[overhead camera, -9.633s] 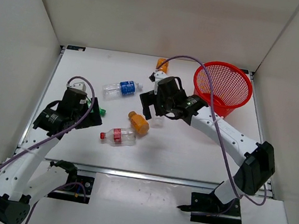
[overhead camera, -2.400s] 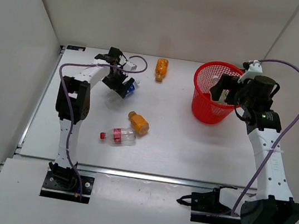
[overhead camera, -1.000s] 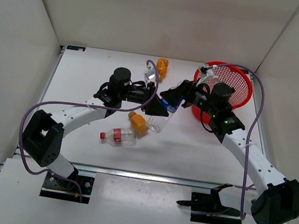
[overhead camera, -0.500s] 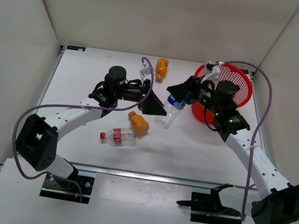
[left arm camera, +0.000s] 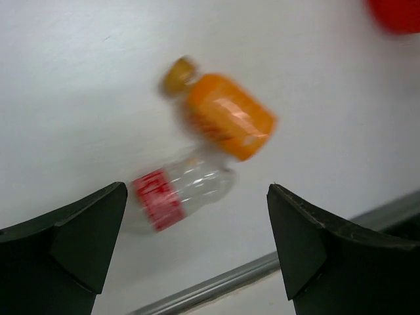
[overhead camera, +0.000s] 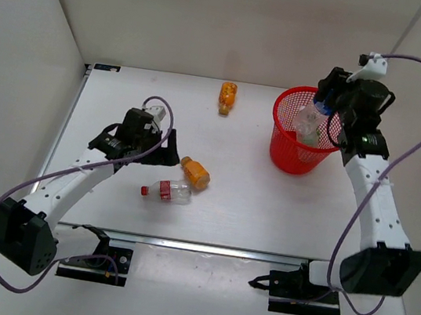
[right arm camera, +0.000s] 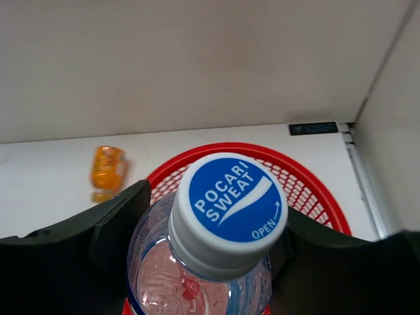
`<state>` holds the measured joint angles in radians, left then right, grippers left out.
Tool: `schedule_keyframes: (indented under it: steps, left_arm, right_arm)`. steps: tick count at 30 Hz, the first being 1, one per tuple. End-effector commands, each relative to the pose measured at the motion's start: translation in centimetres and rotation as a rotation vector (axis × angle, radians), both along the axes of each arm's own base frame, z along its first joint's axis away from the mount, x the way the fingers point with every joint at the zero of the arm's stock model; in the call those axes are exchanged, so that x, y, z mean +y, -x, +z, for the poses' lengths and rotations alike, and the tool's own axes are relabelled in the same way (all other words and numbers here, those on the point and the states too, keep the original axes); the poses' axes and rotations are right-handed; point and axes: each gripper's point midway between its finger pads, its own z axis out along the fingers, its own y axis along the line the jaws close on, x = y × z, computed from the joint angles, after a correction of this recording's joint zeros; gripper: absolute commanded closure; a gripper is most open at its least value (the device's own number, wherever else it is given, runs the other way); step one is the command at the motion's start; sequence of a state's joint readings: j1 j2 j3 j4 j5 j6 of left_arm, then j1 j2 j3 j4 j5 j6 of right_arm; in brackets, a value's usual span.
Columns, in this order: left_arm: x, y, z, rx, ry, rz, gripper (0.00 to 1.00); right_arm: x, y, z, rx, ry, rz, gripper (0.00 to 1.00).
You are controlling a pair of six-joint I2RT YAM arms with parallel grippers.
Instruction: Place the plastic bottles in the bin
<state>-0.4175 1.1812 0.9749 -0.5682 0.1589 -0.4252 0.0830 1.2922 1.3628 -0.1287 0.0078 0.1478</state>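
Your right gripper (overhead camera: 331, 85) is clamped on a clear plastic bottle with a white cap (right arm camera: 229, 211), gripping it just under the cap with one finger on each side. The cap's blue top reads POCARI SWEAT and OPEN, and it points straight at the wrist camera, with the bottle steeply tilted. In the overhead view, the bottle sits at the upper right of the frame, over the opening of the round red plastic mesh basket (overhead camera: 293, 157). You cannot tell from these views whether its base is below the thick rim.

Your left gripper (left arm camera: 197, 197) is spread wide and holds nothing. It hovers over the white table (overhead camera: 250, 211) left of centre in the overhead view. Between its fingers the wrist view shows, a little blurred, a stubby orange plastic bottle with an orange cap (left arm camera: 224, 117). A clear plastic bottle with a red label (left arm camera: 178, 193) lies just below it, and the two are touching or nearly so.

A second orange plastic bottle (overhead camera: 227, 96) lies on its side at the top centre, well apart from the others.
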Motion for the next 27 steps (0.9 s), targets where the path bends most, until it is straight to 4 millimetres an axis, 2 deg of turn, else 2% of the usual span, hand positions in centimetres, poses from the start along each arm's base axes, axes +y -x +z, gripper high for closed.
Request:
schedule_keyframes:
  steps: [1,2,3,6,7,8,9,10,11,14,17,18,19,21,22,24,27]
  left_arm:
    - [5.3,1.7,-3.9,0.107,-0.247,0.110,0.01]
    - [5.8,1.8,-4.5,0.128,-0.284,0.112,0.01]
    - [6.1,1.9,-4.9,0.142,-0.301,0.099,0.01]
    - [6.4,1.8,-5.1,0.156,-0.272,0.097,0.02]
    - [6.9,1.7,-5.2,0.156,-0.265,0.116,0.02]
    - [7.1,1.6,-4.7,0.138,-0.248,0.131,0.01]
    - [7.4,1.5,-4.4,0.126,-0.233,0.138,0.01]
    - [7.8,1.5,-4.2,0.116,-0.228,0.154,0.01]
    - [7.9,1.6,-4.1,0.116,-0.222,0.159,0.02]
    - [8.8,2.0,-4.0,0.119,-0.245,0.172,0.02]
    - [9.3,2.3,-3.6,0.106,-0.254,0.168,0.02]
    - [9.4,2.5,-4.1,0.120,-0.260,0.167,0.01]
    - [9.4,2.6,-3.9,0.110,-0.259,0.165,0.01]
    - [9.4,2.7,-4.1,0.107,-0.261,0.160,0.01]
    - [9.5,2.7,-3.8,0.100,-0.255,0.161,0.01]
    - [8.7,2.8,-3.6,0.080,-0.240,0.119,0.01]
    - [5.7,3.7,-3.9,0.087,-0.203,-0.096,0.01]
  right_arm:
    - [-3.1,-3.9,-2.8,0.075,0.126,-0.142,0.75]
    - [-3.9,-4.6,-2.4,0.066,0.123,-0.158,0.72]
    - [-3.8,-5.5,-3.8,0.096,0.122,-0.157,0.69]
    - [-3.7,-6.8,-5.1,0.128,0.122,-0.168,0.50]
    - [-3.9,-6.9,-5.9,0.150,0.137,-0.181,0.36]
    - [-3.7,-7.0,-6.1,0.156,0.140,-0.171,0.16]
    - [-3.7,-6.9,-6.0,0.156,0.144,-0.175,0.06]
    - [-3.9,-6.9,-6.2,0.168,0.144,-0.176,0.01]
    - [-3.8,-6.8,-6.3,0.180,0.146,-0.174,0.01]
    - [-3.3,-5.5,-3.7,0.137,0.143,-0.159,0.01]
    - [-0.8,-3.8,-1.3,0.105,0.162,-0.098,0.01]
    - [0.4,-3.4,-1.5,0.125,0.170,-0.076,0.01]
    - [1.1,-3.0,-0.8,0.115,0.175,-0.056,0.01]
    - [4.6,-1.5,-0.5,0.119,0.223,0.034,0.01]
    - [5.6,-1.2,-0.8,0.123,0.237,0.053,0.01]
    - [10.4,0.6,-1.9,0.147,0.265,0.177,0.01]
    - [15.0,2.4,-3.6,0.185,0.284,0.274,0.01]
